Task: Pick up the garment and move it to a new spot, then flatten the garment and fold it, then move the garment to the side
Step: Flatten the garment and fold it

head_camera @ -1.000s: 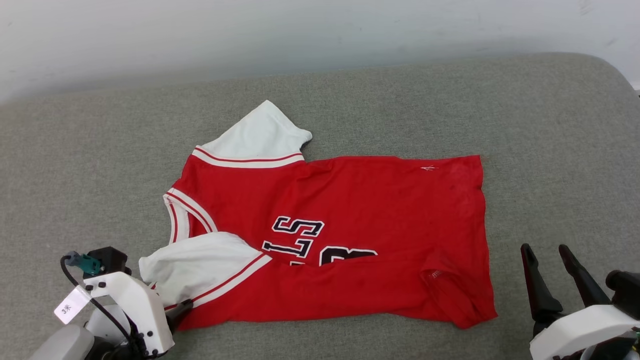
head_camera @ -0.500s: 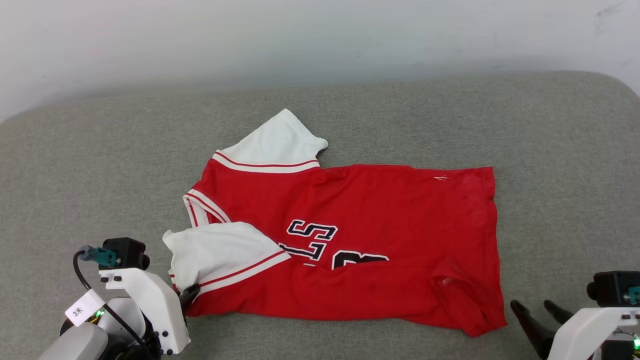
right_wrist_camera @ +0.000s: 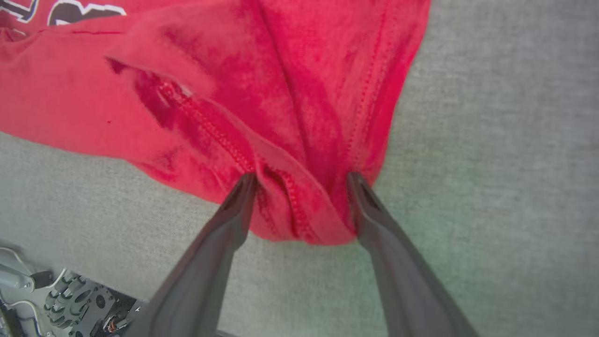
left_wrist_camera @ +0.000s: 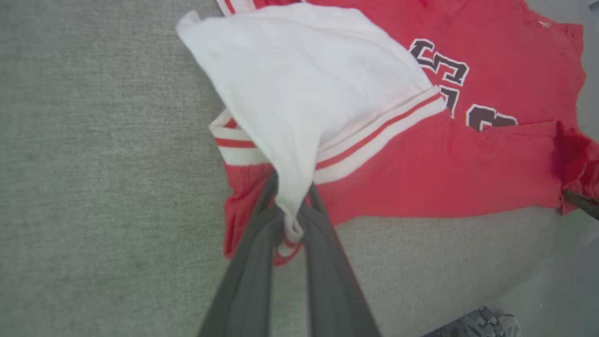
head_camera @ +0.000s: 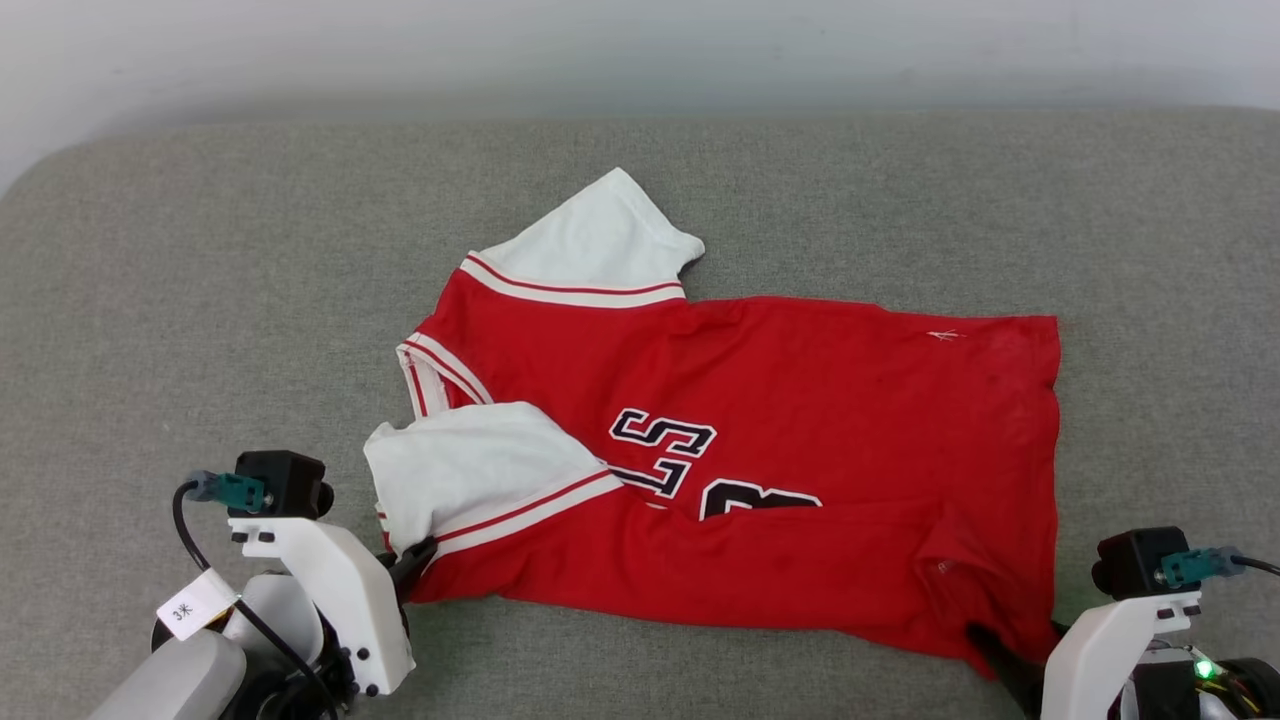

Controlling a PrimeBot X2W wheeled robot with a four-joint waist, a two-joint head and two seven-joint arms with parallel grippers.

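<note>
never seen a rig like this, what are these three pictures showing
A two-armed wheeled robot. The wide picture is from its head camera, looking down at a grey padded surface where a red garment with white sleeves lies. The other two are from wrist cameras, looking along each arm's dark jaws. The left jaws are shut on the near white sleeve. The right jaws stand open, straddling the bunched red hem corner.

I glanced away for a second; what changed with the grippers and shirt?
The right gripper, earlier open and clear of the red jersey T-shirt with white sleeves, moved onto its near hem corner, fingers open astride the bunched cloth. The left gripper has shut on the near white sleeve; the shirt lies as before on the grey fabric cushion.
</note>
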